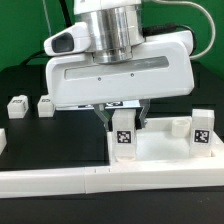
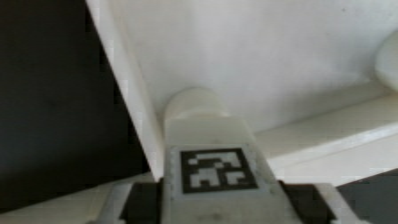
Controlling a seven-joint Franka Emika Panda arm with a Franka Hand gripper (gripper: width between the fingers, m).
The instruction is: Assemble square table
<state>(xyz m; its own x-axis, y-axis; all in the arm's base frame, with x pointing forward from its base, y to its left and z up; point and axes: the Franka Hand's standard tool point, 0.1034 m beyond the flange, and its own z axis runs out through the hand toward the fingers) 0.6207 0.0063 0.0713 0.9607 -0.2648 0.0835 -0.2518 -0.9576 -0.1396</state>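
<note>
My gripper (image 1: 122, 126) is shut on a white leg post (image 1: 123, 137) with a black-and-white tag. It holds the post upright at the near left corner of the white square table top (image 1: 160, 152). In the wrist view the tagged post (image 2: 214, 160) sits between my dark fingers (image 2: 146, 200), with my gripper (image 2: 217, 203) over the top's white surface (image 2: 249, 50). One more leg post stands on the top at the exterior view's right. A round white piece shows in the wrist view (image 2: 338, 125). The corner socket under the held post is hidden.
Two small tagged leg posts (image 1: 17, 105) (image 1: 44, 104) lie on the black table at the exterior view's left. A long white rail (image 1: 70, 183) runs along the front. Black table surface (image 2: 54, 100) lies beside the top's edge.
</note>
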